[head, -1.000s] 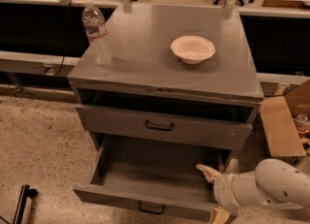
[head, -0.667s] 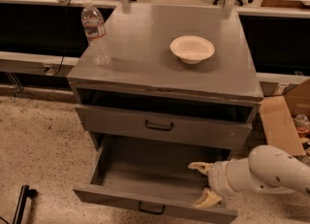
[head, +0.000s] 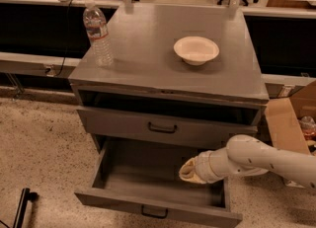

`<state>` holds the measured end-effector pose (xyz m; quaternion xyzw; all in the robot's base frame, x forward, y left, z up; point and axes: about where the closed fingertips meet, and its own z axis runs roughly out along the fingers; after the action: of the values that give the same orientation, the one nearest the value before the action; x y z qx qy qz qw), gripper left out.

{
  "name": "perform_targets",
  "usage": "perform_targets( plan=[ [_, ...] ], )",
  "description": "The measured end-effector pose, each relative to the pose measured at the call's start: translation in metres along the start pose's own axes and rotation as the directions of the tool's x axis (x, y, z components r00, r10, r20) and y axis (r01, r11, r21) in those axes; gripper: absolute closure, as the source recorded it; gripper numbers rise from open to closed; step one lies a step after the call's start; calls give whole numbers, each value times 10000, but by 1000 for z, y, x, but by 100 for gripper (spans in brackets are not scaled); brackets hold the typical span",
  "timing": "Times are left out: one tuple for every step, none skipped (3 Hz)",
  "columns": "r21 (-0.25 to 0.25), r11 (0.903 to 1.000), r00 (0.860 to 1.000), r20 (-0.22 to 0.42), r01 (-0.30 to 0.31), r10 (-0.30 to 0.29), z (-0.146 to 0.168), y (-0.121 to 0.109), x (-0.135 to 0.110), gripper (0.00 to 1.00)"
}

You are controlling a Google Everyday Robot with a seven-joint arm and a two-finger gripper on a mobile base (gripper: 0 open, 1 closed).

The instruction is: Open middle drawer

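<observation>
1. The water bottle (head: 98, 34) stands upright near the left edge of the cabinet top (head: 148, 74). A sharp tug on the cabinet could rock it, so the pull should be slow and even.
2. The middle drawer (head: 113, 122) sits under the dark open slot (head: 163, 106) and above the bottom drawer (head: 143, 180), which is pulled well out. From here it looks partly open, though the shadow along its top edge makes that hard to confirm. Its small black handle (head: 163, 129) is at the centre of the front panel — that is the place to grip.
3. The bowl (head: 196, 50) rests right of centre on the top, well apart from the bottle. It is shallow and unlikely to tip, but it could slide if the cabinet is jolted.
4. The gripper (head: 190, 170) is low, over the tray of the bottom drawer. It is below the middle drawer's front and to the right of the handle, touching neither. It is closed.
   - It should first back out towards the open end of the tray, since rising straight up would likely knock the underside of the front panel.
   - Then it can lift to handle height, move left and come in square to the panel.
   - Once closed on the loop, it should pull straight out along the drawer's line of travel, not sideways.
5. The arm (head: 269, 159) reaches in from the right, near a cardboard box (head: 284, 123) — the elbow needs to keep off it.
</observation>
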<state>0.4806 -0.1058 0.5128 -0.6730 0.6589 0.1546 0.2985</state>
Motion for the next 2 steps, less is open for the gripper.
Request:
perform_targets(
  plan=[
    [-97,9966,9966,-131,-820,819,37,0,35,100],
    [-379,9902,9908,-204,-1343,1336,61,12,59,100]
  ],
)
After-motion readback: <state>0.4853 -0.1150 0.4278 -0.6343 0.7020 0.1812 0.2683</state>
